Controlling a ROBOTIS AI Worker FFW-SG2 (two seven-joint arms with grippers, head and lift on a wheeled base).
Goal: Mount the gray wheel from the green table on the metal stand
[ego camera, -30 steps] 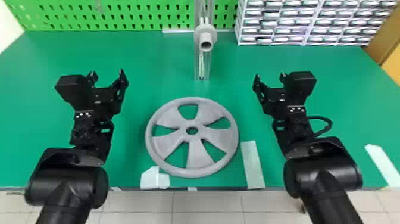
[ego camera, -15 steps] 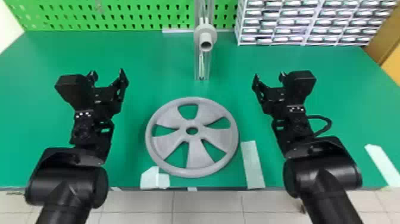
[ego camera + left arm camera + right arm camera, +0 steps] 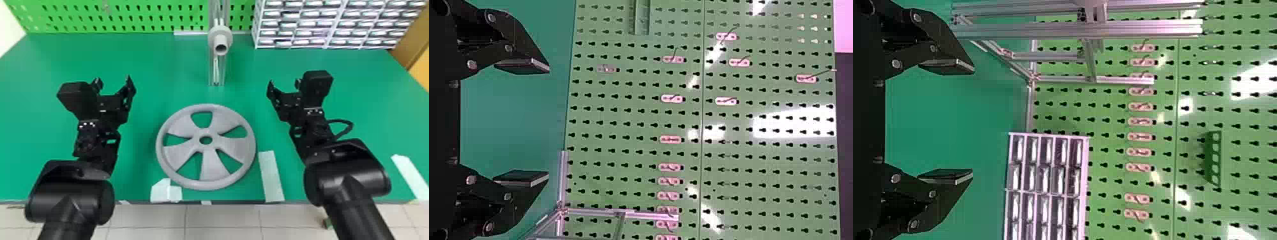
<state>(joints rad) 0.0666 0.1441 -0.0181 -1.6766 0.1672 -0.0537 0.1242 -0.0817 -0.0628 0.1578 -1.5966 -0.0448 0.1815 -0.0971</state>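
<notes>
The left black metal claw (image 3: 113,78) gapes, empty; the round gray plastic-looking wheel (image 3: 212,169) lies flat on the green worktop (image 3: 153,60), probably central for two-sided gripping, before the upright metal stand (image 3: 225,31); the right claw (image 3: 284,83) gapes, empty.

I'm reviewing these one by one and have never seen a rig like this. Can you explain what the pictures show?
The black left arm and right arm belong to a robot. The head view looks forward and down from its head. Each wrist view comes from a camera on one arm and is turned on its side, looking past the left tool or the right tool.

On the green table, a gray wheel lies flat between the arms. Behind it is the metal stand with a short gray tube; the wheel isn't mounted yet. Farther back are a pegboard and a rack. Both tools are open and hold nothing.
</notes>
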